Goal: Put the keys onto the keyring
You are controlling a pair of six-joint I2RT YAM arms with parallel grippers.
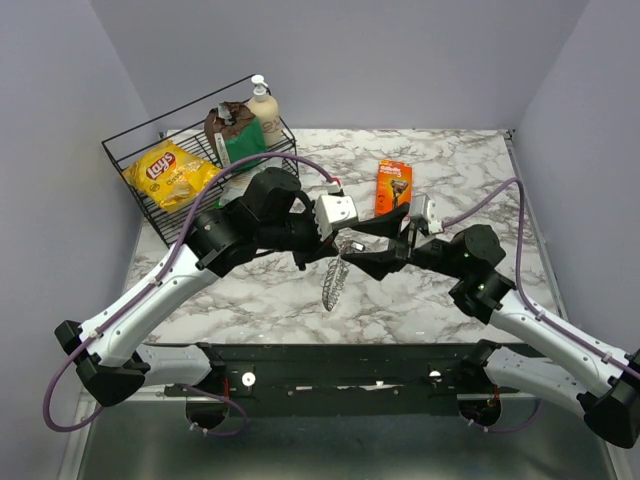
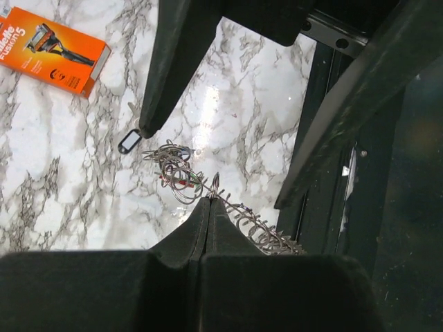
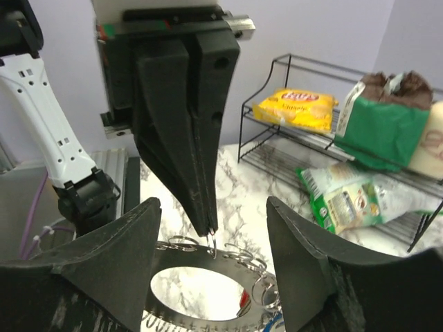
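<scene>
My left gripper (image 1: 345,243) is shut on a small ring of the keyring (image 1: 333,282), which hangs tilted below it over the marble table. In the left wrist view the shut fingertips (image 2: 210,200) pinch that ring, and the keyring (image 2: 259,232) fans out with many small silver rings. Red and green key heads (image 2: 181,181) sit among the rings. A dark-headed key (image 2: 129,142) is by one right finger's tip. My right gripper (image 1: 358,250) is open, its fingers either side of the keyring (image 3: 208,277). A red key head (image 3: 243,299) shows at the ring's inner edge.
A black wire basket (image 1: 130,150) at the back left holds a yellow Lay's bag (image 1: 168,172), other bags and a lotion bottle (image 1: 265,110). An orange razor pack (image 1: 393,186) lies on the marble behind the grippers. The dark base rail runs along the near edge.
</scene>
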